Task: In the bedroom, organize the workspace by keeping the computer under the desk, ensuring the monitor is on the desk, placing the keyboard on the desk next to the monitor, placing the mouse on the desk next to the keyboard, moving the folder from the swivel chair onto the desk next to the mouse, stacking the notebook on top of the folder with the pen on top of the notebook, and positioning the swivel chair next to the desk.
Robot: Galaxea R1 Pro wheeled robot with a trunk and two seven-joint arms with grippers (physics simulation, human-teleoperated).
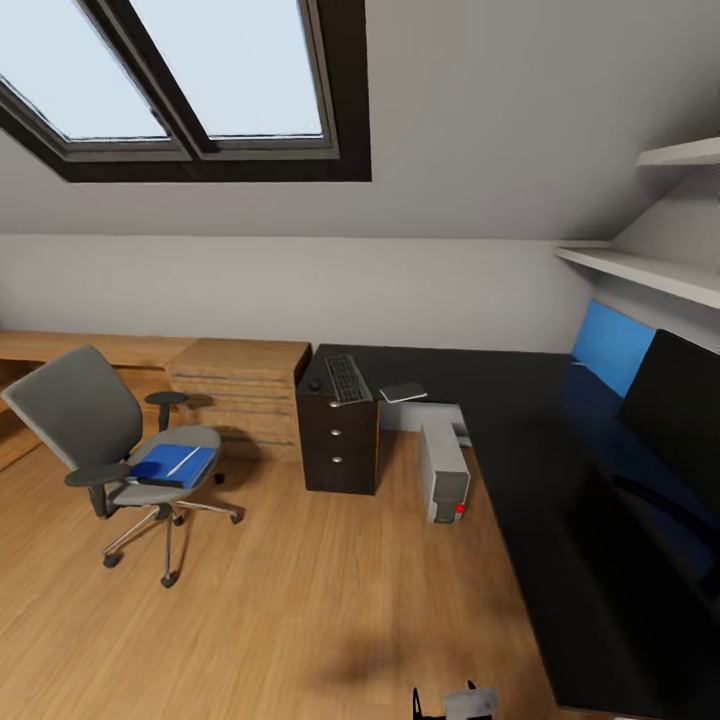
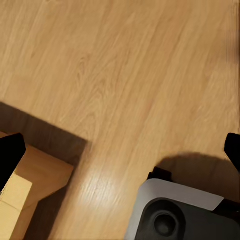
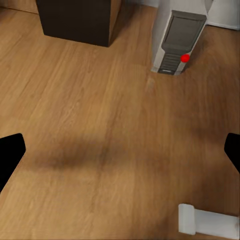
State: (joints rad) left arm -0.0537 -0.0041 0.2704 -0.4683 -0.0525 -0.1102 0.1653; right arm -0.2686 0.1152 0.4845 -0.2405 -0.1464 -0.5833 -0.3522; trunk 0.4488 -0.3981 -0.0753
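The grey swivel chair stands on the wood floor at the left, apart from the desk. On its seat lies the blue folder; a thin white stick across it may be the pen. The black desk runs along the right. The keyboard, the mouse and the grey notebook lie on its far end. The monitor stands at the right edge. The computer stands on the floor at the desk's inner edge. My left gripper and right gripper are open over bare floor.
Black drawers hold up the desk's far end, with light wooden cabinets beside them. White shelves hang above the desk. A wooden box corner and the robot's base sit below the left gripper.
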